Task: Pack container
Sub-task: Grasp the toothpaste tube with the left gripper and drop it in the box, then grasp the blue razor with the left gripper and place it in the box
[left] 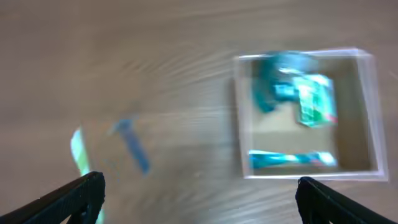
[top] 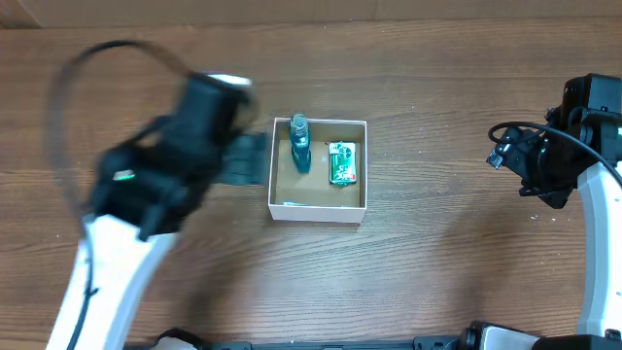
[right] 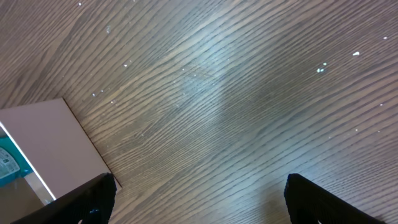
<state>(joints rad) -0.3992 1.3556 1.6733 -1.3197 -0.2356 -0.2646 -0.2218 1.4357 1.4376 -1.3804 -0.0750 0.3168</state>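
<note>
A: From overhead, we see the container point(top: 318, 212) mid-table, a teal bottle point(top: 300, 146) and a green packet point(top: 343, 163) inside.
B: Left wrist (badly blurred): we find the left gripper point(left: 200, 180) spread wide, holding nothing. Right wrist: the right gripper point(right: 200, 180) is likewise apart, with the container's corner at left.

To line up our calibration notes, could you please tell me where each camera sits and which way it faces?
Overhead: fixed above the table, facing straight down on the container; left arm and right arm show.
Left wrist: on the left arm, facing down past the open left claw; blurred.
Right wrist: on the right arm, facing down at wood grain past the open right claw.
Shared: all three see the container, the right wrist only a corner.
</note>
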